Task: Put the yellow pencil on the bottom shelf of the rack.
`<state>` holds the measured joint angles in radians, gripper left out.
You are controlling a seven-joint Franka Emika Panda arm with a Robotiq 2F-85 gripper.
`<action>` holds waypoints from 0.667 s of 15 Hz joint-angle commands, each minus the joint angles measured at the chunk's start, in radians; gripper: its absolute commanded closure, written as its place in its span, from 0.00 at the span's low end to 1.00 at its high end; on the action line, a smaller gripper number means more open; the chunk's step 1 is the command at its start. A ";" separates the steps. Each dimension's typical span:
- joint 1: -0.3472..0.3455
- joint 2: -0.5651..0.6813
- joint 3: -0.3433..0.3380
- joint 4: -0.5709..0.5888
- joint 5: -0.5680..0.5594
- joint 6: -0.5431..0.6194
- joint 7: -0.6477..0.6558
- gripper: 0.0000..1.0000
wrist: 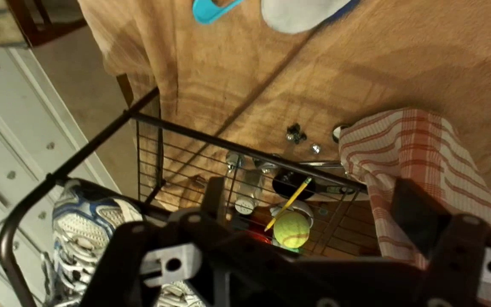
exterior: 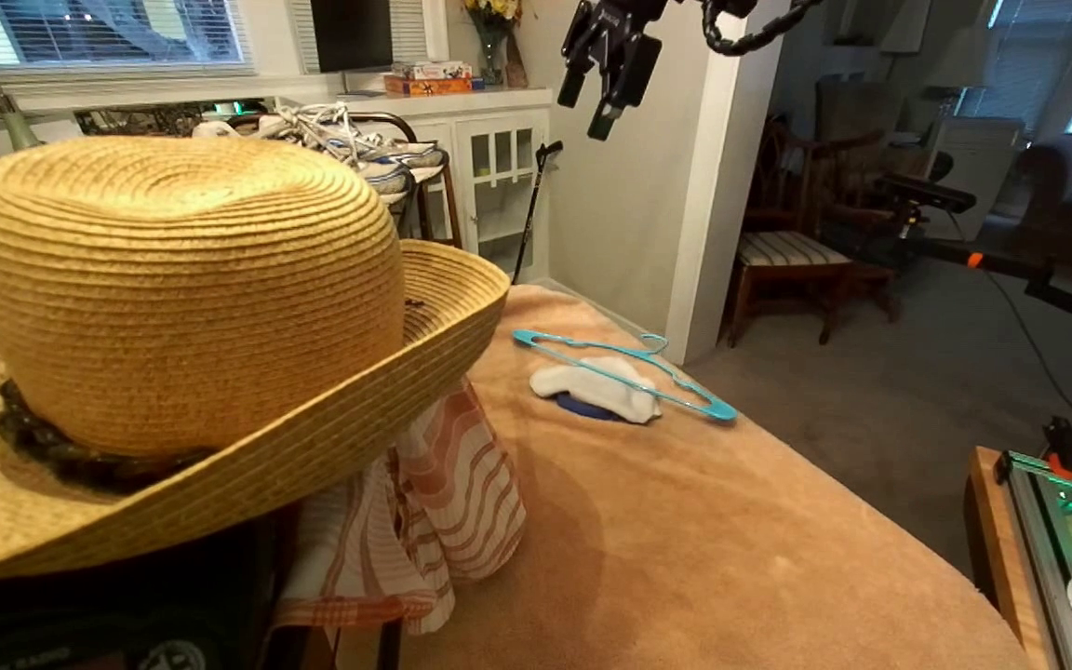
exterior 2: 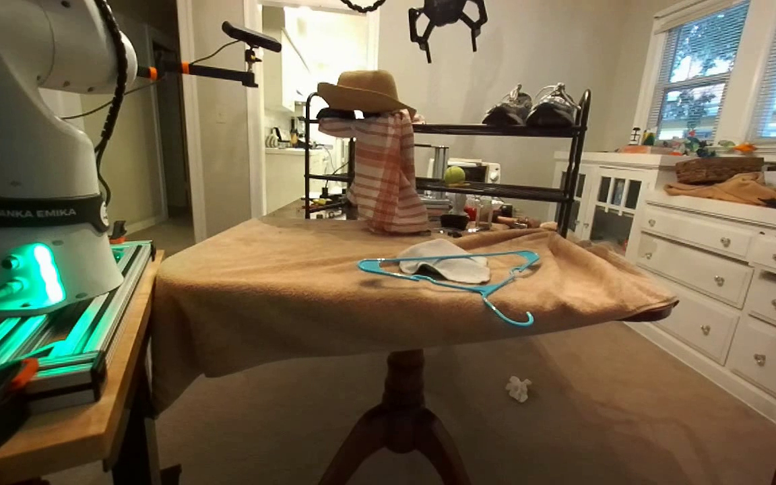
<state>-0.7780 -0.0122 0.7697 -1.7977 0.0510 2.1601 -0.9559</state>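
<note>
The yellow pencil [wrist: 289, 204] shows in the wrist view. It appears to lie on the wires of the lower shelf of the dark metal rack [wrist: 211, 138], touching or close against a tennis ball [wrist: 291, 230]. The rack [exterior 2: 509, 129] stands at the table's far side in an exterior view, with an upper and a lower tier. My gripper [wrist: 311, 187] is open and empty, above the rack, its fingers well apart on either side of the pencil in the wrist view. The open gripper also shows high up in both exterior views [exterior: 585, 110] [exterior 2: 452, 54].
A straw hat [exterior 2: 364, 91], a striped towel [exterior 2: 391, 172] and shoes [exterior 2: 553, 108] are on the upper tier. The towel hangs down in front. A glass shaker [wrist: 247, 192] and a black bowl [wrist: 281, 183] are below the wires. A blue hanger [exterior 2: 482, 288] lies on the table.
</note>
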 commanded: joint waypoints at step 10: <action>0.555 -0.023 -0.551 0.027 -0.011 -0.116 0.175 0.00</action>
